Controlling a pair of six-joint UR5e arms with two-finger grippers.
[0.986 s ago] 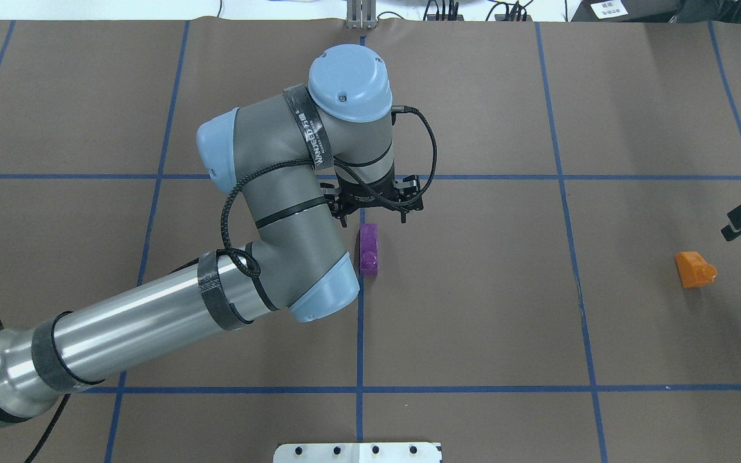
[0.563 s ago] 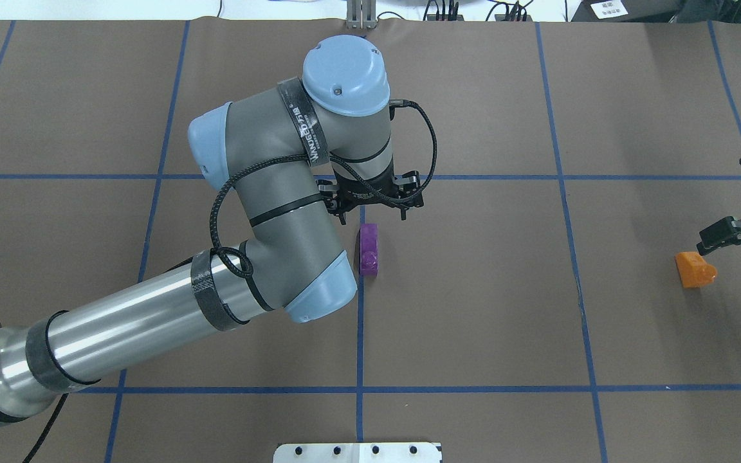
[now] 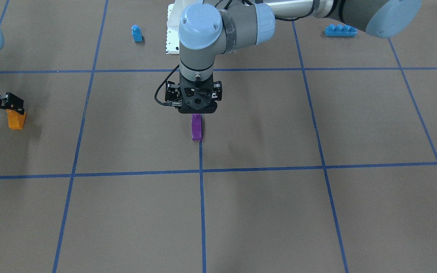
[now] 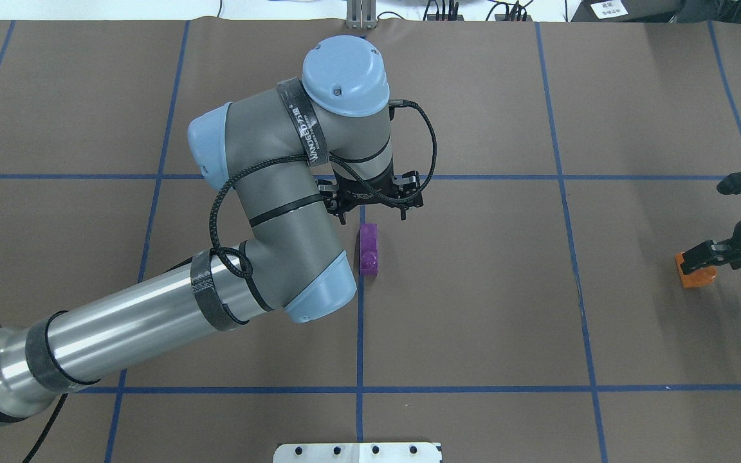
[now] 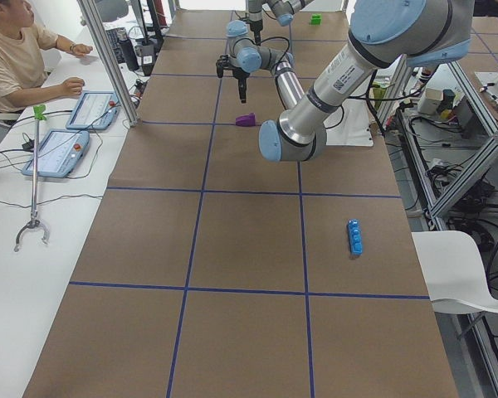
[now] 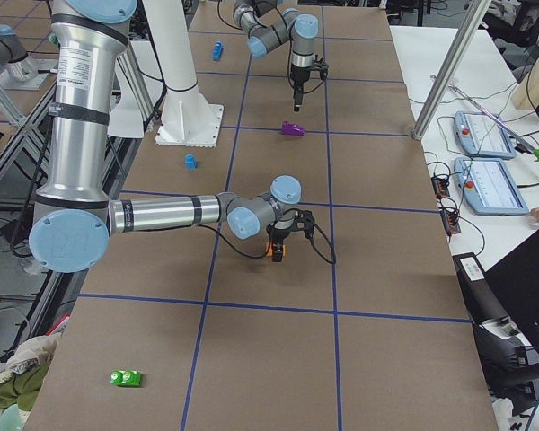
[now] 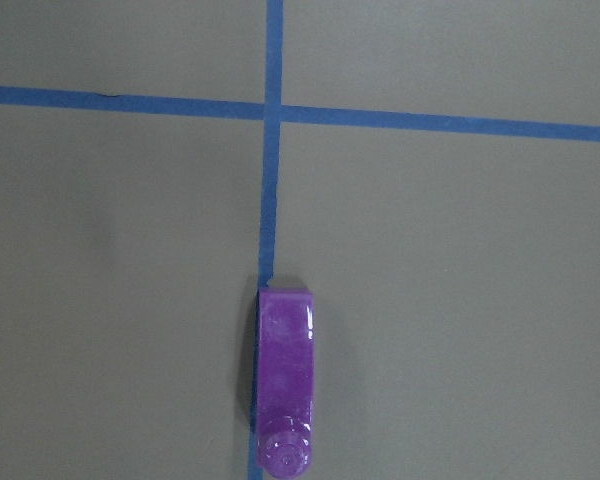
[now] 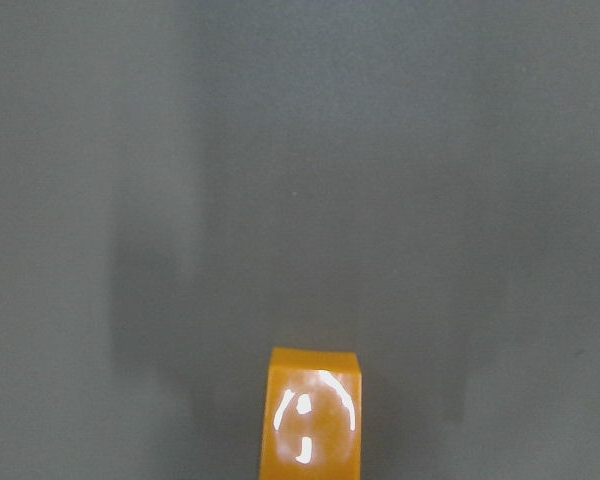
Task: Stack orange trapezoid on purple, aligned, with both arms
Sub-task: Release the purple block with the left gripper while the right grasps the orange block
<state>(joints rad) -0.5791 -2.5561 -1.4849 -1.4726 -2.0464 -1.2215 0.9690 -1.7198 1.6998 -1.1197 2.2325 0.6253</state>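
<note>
**Q:** Which step of the task is shown?
**A:** The pick-up of the orange trapezoid (image 4: 694,278). It sits on the table (image 4: 473,308) far to the robot's right, well apart from the purple (image 4: 368,251). The purple rests at mid-table against a blue tape line (image 4: 359,334). The right gripper (image 4: 705,254) is low over the orange piece. The left gripper (image 4: 374,200) hangs above the purple and does not touch it. Nothing is stacked yet.

**Q:** Are the jaws closed on anything?
**A:** No, both pairs are open. Both wrist views show only brick and table, with no jaws in them. From overhead the right jaws overlap the orange piece, but whether they touch it cannot be made out. The left jaws point down, wide open.

**Q:** What does the next move call for?
**A:** Probably a firm grip across the orange piece's flat sides, then a lift and a carry to mid-table. The left gripper would steady the purple so that stud and slopes line up.

**Q:** What else is obscured?
**A:** The lower edge of the right wrist view cuts off the orange piece, and from overhead it is half covered. Which way its slope faces is unclear.
</note>
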